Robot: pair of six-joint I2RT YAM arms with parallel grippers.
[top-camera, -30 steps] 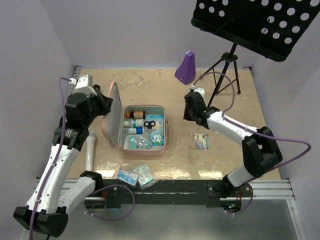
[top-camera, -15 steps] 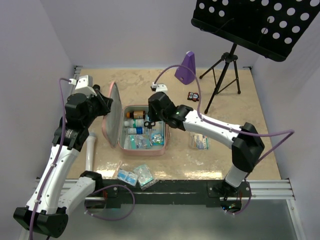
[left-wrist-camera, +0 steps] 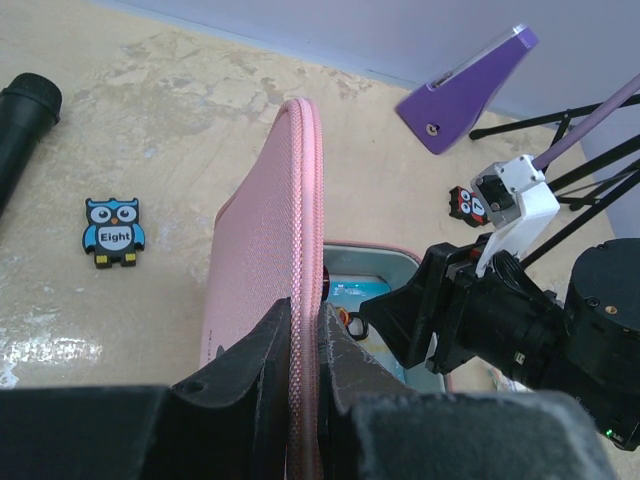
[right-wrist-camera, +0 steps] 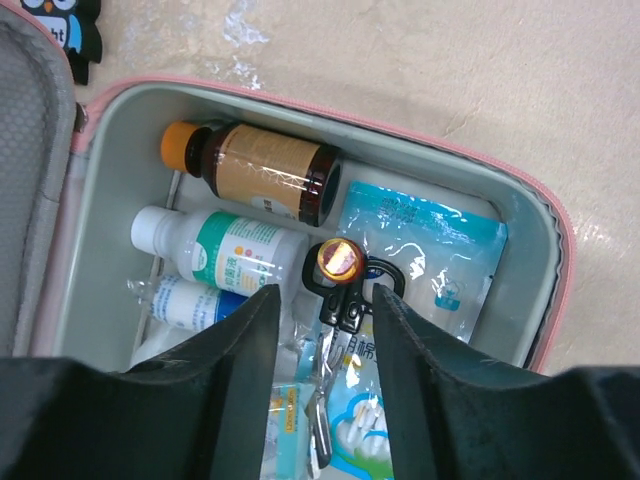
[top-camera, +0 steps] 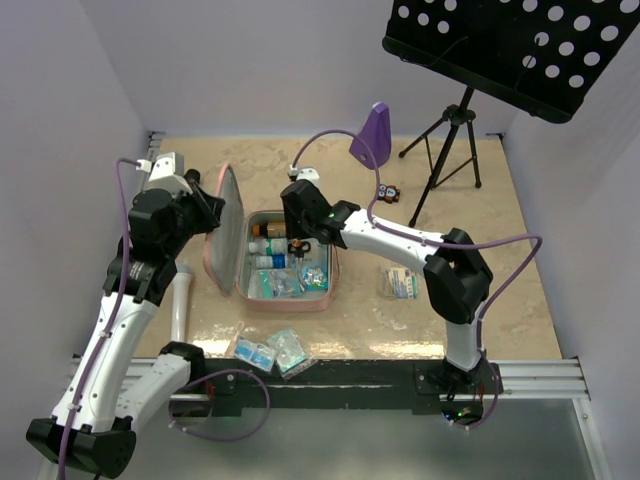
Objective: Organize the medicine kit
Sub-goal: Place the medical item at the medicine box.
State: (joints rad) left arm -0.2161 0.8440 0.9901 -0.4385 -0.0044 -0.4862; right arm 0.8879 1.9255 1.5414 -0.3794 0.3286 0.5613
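Beige tabletop (top-camera: 480, 290) fills the top view; the right end effector (right-wrist-camera: 325, 292), fingers (right-wrist-camera: 235, 360) spread and seemingly gripping nothing, hangs tilted above the open medicine kit (top-camera: 288, 305) left of frame centre, black-handled scissors (right-wrist-camera: 345, 300) lying under its gap, long axis down the frame. The left end effector (left-wrist-camera: 305, 325) is pinched on the near-upright lid (left-wrist-camera: 265, 230), leaving the right arm free and nearest the contents.

Through my left wrist camera I read just one word: "Eight", printed on a blue owl tile (left-wrist-camera: 114, 232).
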